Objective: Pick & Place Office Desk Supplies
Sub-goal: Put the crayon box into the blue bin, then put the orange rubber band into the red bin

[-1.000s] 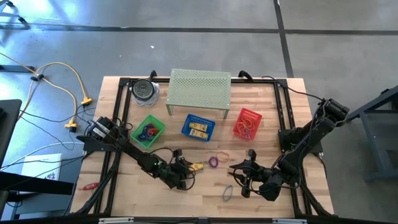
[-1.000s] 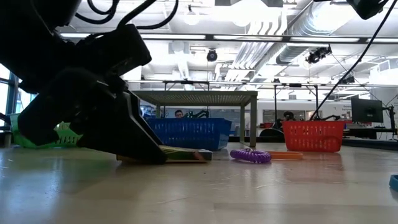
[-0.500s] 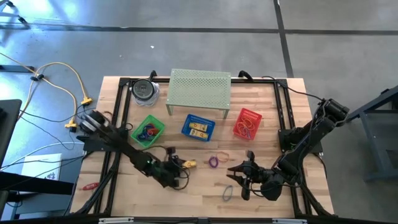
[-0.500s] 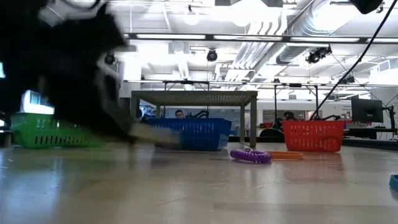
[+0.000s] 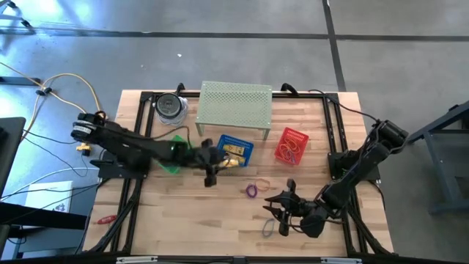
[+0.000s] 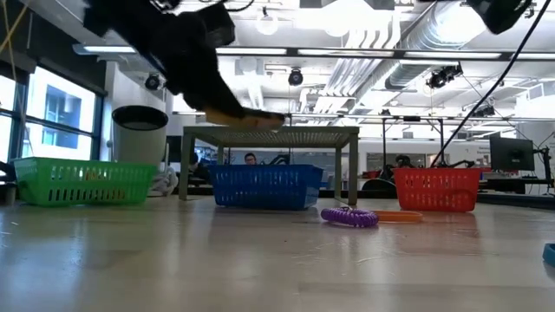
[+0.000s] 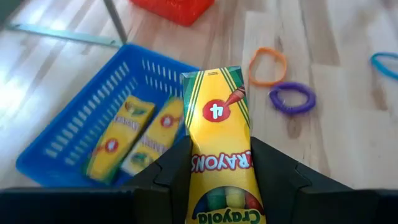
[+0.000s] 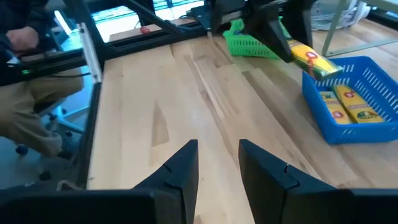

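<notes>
The left gripper (image 7: 217, 171) fingers clamp a yellow cardboard crayon box (image 7: 219, 137), held lengthwise above the blue plastic basket's (image 7: 68, 149) near rim, its free end pointing away. The right gripper (image 8: 217, 165) hovers over the counter (image 8: 205, 87), fingers parted, empty.

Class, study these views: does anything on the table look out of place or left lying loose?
A purple coil loop, an orange band and a blue loop lie loose on the table, outside the baskets. The left gripper holds a crayon box over the blue basket.
</notes>
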### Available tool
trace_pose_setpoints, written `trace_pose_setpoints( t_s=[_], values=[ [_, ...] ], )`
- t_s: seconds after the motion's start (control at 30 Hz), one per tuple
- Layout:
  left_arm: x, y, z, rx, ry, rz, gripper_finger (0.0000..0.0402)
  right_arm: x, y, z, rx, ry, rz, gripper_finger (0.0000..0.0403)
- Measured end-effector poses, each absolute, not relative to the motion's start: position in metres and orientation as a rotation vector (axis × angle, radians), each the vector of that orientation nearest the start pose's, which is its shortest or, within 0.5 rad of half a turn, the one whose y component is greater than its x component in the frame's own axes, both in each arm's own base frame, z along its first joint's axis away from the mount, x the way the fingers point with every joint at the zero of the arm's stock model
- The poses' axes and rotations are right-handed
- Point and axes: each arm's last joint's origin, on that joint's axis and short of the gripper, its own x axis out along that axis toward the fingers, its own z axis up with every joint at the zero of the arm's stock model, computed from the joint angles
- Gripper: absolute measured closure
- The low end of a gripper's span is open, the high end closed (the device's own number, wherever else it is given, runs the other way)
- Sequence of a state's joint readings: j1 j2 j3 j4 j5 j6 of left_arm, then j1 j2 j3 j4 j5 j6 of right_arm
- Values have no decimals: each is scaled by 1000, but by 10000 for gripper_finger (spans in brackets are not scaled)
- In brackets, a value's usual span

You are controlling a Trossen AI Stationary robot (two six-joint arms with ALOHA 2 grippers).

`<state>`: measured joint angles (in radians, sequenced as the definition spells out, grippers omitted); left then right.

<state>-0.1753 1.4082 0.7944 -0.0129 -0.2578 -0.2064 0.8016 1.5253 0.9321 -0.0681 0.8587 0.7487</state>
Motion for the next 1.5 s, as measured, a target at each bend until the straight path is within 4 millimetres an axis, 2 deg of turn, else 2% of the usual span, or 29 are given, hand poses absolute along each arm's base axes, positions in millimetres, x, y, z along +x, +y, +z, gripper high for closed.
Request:
trace_pose_setpoints(
  t_s=[0.2,0.4,0.57,0.77,1.03,1.17,1.3,1.5],
  values=[
    [296,-5,215,-52,580,98,268,246,213,219,198,368,-200,300],
    [304,14,217,-47,504,108,268,254,222,216,152,325,-132,300],
    [313,17,201,15,532,112,268,255,225,219,167,309,-95,300],
    [317,23,189,78,570,255,266,256,226,220,185,304,-71,300],
    [317,28,190,-13,541,312,217,256,226,220,179,308,-69,300],
    [317,30,189,-28,547,327,205,256,226,220,180,316,-49,300],
    [319,26,196,6,494,303,203,256,227,220,178,317,-42,300],
    [313,1,229,105,344,201,203,255,230,219,151,357,74,300]
  ],
)
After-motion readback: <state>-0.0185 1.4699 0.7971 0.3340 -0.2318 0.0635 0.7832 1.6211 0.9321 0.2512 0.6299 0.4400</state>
